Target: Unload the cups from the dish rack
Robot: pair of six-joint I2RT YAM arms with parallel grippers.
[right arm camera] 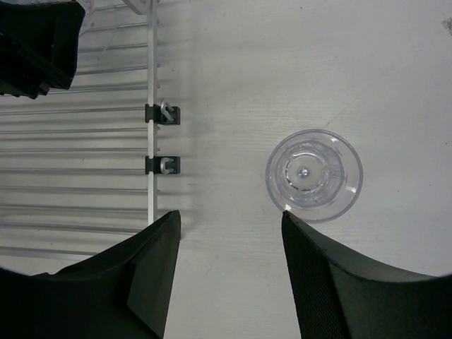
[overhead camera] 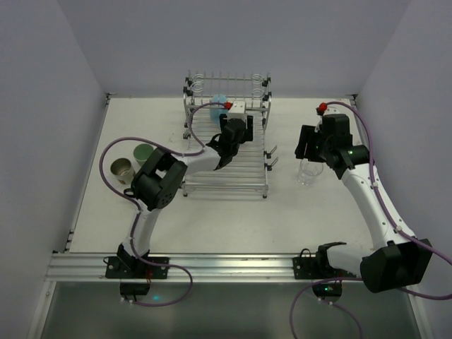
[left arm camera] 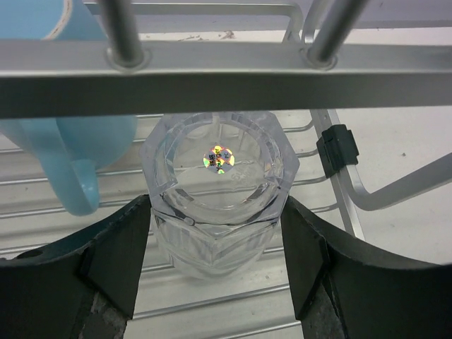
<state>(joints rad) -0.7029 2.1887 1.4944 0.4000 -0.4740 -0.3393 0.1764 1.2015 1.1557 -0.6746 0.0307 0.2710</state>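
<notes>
Left wrist view shows the left gripper around a faceted tumbler. The tumbler seems to stand upside down on the wires of the dish rack, close to its back rail. The two dark fingers lie against opposite sides of the glass, partly open, and they seem to have it clamped. Just beside it, on the left, is a light blue cup with a handle; I cannot tell whether the two touch.

I judge the tumbler to be light, stiff and breakable, with smooth walls that can slip between hard pads. Its flat facets give a better hold than a round wall. So the fingers should sit on two opposite flats, near the middle of the height, with moderate force. The lift should be slow, because the rail and the blue handle are close.

Right wrist view shows the right gripper with jaws apart and nothing between them, above the table. A second tumbler stands there upright, clear of the fingers. On the left part of the table a green cup and a metallic cup stand near each other.
</notes>
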